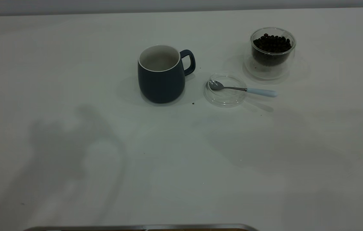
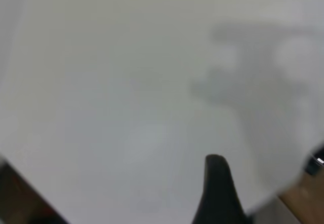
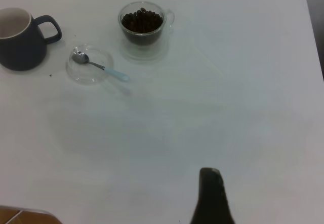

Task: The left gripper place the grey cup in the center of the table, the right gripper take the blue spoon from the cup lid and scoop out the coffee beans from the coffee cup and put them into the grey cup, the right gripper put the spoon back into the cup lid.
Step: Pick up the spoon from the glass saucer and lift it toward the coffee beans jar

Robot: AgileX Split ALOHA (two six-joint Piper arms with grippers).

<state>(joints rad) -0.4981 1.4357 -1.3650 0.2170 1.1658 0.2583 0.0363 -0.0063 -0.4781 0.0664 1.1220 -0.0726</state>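
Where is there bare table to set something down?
The table is bare left of the grey cup and across the whole near half. It is crowded far right, where cup lid, blue spoon and coffee cup cluster.

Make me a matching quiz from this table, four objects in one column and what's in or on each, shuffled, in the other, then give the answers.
1. grey cup
2. coffee cup
3. cup lid
4. blue spoon

A. holds coffee beans
B. handle sticks out over the table
C. white inside, looks empty
D. carries the spoon's bowl

Pairs: 1-C, 2-A, 3-D, 4-B
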